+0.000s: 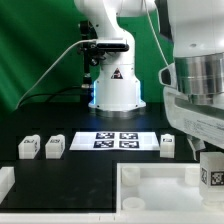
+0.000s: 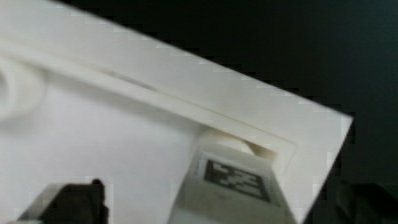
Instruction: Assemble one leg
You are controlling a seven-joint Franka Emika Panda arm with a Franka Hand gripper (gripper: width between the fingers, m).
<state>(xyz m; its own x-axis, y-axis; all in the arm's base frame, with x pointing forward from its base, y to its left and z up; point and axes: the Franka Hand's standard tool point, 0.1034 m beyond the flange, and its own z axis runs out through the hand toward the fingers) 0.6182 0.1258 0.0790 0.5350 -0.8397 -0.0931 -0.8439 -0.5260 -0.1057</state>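
In the wrist view a white leg (image 2: 233, 183) with a black-and-white tag stands between my fingers, its far end against the raised rim in a corner of the large white tray-like panel (image 2: 125, 130). My gripper (image 2: 221, 203) straddles it. The dark finger (image 2: 75, 200) stands apart from the leg, with bare panel showing between them, so the jaws look open. In the exterior view my gripper (image 1: 212, 162) hangs over the panel (image 1: 150, 186) at the right, with the leg (image 1: 212, 173) under it. Three more legs (image 1: 29, 147) (image 1: 54, 146) (image 1: 168, 145) stand on the table.
The marker board (image 1: 115, 139) lies mid-table in front of the robot base (image 1: 115, 90). A white part (image 1: 5, 181) sits at the exterior view's lower left. The table is black and cables run behind the base.
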